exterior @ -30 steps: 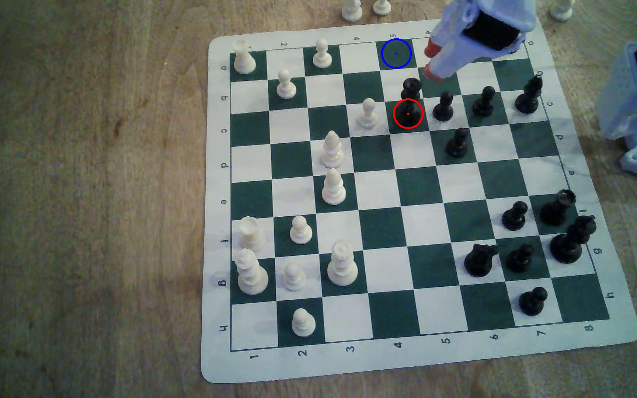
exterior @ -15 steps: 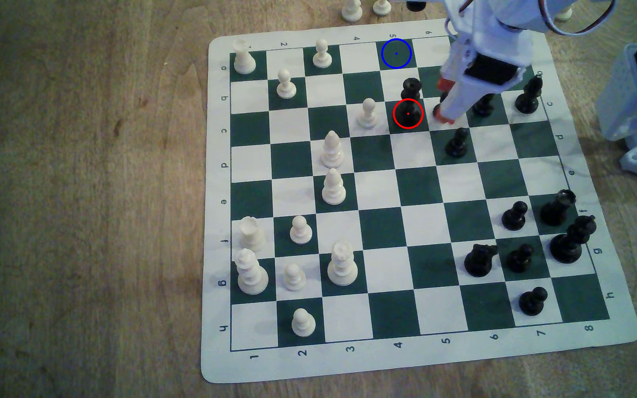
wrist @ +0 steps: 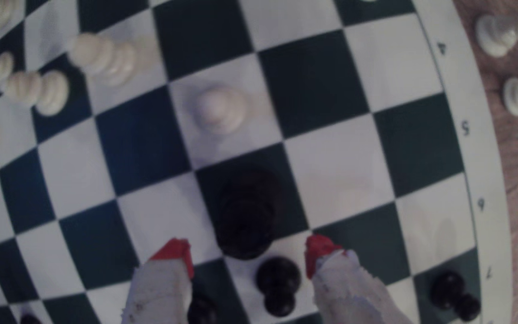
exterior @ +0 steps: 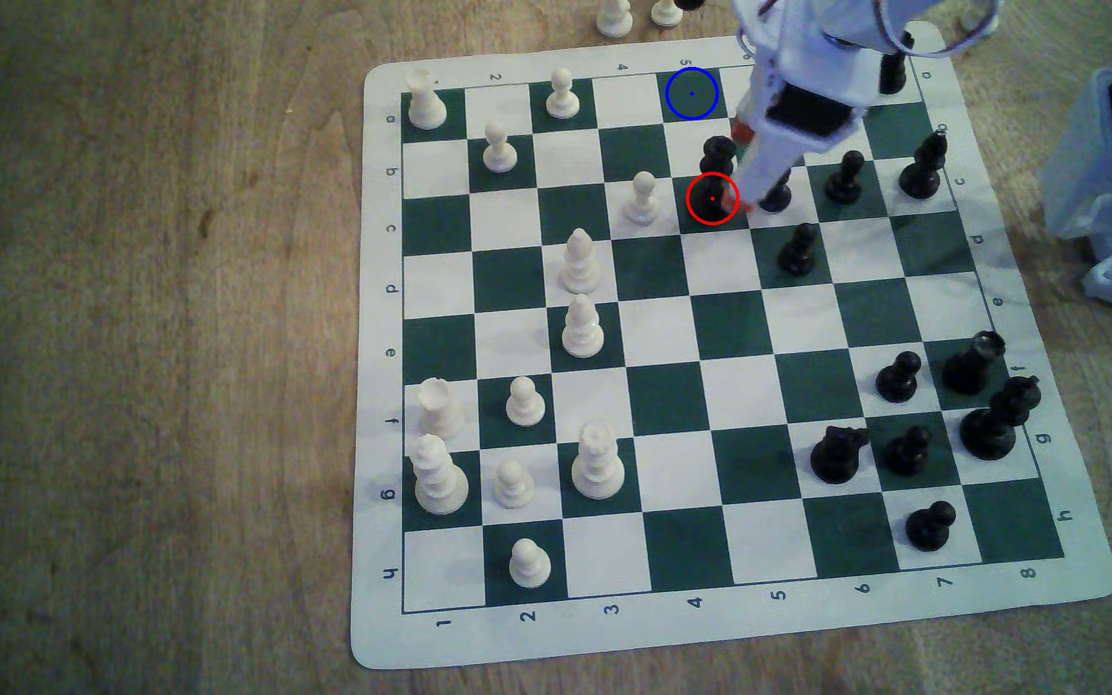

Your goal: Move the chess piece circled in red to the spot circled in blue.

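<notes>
We see a green-and-white chessboard mat lying on a wooden table. Measured from the mat: white pieces crowd its side at the exterior view's left, among them a white pawn near the middle rows; black pieces cluster at the right. Two white pieces, perhaps pawns, stand off the mat's far edge.
</notes>
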Tool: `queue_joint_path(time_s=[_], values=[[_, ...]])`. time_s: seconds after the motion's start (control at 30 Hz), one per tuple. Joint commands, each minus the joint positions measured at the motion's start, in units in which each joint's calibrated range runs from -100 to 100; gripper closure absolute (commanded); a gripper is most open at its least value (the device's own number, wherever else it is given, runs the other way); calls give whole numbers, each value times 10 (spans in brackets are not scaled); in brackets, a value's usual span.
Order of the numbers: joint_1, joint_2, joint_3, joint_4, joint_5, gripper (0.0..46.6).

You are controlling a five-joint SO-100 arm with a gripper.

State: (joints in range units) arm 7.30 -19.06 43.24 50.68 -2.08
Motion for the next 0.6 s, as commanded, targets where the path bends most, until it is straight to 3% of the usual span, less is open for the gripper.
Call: queue_joint_path(time_s=[0.0, 0.57], values=[[3, -3, -16, -20, -1, 266], [-22, 14, -50, -38, -33, 329]])
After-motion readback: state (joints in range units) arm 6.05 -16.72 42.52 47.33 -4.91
